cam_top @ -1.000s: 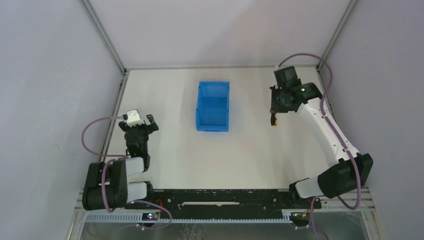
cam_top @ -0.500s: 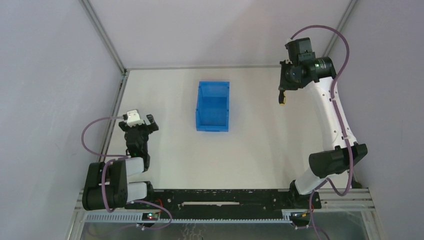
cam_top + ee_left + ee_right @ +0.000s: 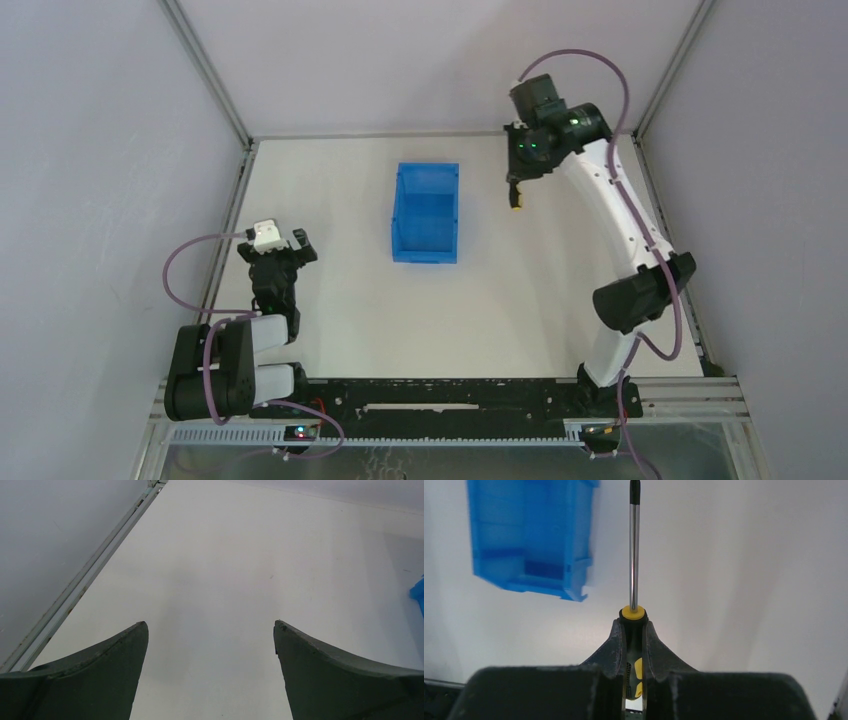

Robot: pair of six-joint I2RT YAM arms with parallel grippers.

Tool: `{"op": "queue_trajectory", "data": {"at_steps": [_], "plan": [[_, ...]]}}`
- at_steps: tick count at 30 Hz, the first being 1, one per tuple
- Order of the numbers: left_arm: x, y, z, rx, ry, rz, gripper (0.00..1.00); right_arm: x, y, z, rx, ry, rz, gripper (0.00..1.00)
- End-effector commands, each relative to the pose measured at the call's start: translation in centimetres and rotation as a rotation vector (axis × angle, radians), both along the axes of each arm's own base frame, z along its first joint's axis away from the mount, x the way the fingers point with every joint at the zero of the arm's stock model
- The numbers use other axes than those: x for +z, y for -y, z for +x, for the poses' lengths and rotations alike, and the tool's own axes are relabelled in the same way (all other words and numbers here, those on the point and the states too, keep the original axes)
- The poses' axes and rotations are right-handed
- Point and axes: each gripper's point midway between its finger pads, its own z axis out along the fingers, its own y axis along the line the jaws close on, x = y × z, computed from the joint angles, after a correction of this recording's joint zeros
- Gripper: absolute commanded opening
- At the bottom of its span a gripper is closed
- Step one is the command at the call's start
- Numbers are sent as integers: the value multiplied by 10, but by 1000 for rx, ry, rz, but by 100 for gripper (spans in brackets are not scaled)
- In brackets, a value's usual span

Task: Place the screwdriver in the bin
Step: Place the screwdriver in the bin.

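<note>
The blue bin (image 3: 427, 213) stands in the middle of the table, its lower lip toward the arms. My right gripper (image 3: 516, 186) hangs high to the bin's right, shut on the screwdriver (image 3: 516, 200). In the right wrist view the fingers (image 3: 613, 645) clamp the black and yellow handle, and the slim metal shaft of the screwdriver (image 3: 634, 555) points straight ahead. There the bin (image 3: 531, 535) lies below, at the upper left. My left gripper (image 3: 293, 247) rests near the table's left side, open and empty; its fingertips (image 3: 135, 640) stand wide apart over bare table.
Metal frame rails (image 3: 220, 90) run along the back and side edges of the white table (image 3: 500, 300). Grey walls close in the space on three sides. The left arm's white wrist camera (image 3: 265, 235) sits by the left rail.
The right arm has lifted the screwdriver and swung it left and toward the back, closer to the bin. The left arm has not moved.
</note>
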Motion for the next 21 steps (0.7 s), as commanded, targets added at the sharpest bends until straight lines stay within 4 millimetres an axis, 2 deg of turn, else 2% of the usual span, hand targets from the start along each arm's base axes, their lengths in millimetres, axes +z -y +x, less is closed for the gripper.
{"op": "queue_trajectory", "data": {"at_steps": [1, 8, 13, 16, 21], "plan": [[22, 0, 8, 1, 62, 26, 100, 17, -44, 7, 15, 49, 78, 0], [23, -1, 9, 2, 63, 27, 100, 22, -106, 15, 49, 74, 147, 0], [22, 0, 8, 1, 63, 27, 100, 16, -142, 20, 68, 75, 203, 0], [22, 0, 8, 1, 63, 27, 100, 16, -154, 22, 69, 79, 239, 0], [22, -1, 8, 2, 62, 27, 100, 10, -162, 25, 66, 74, 247, 0]]}}
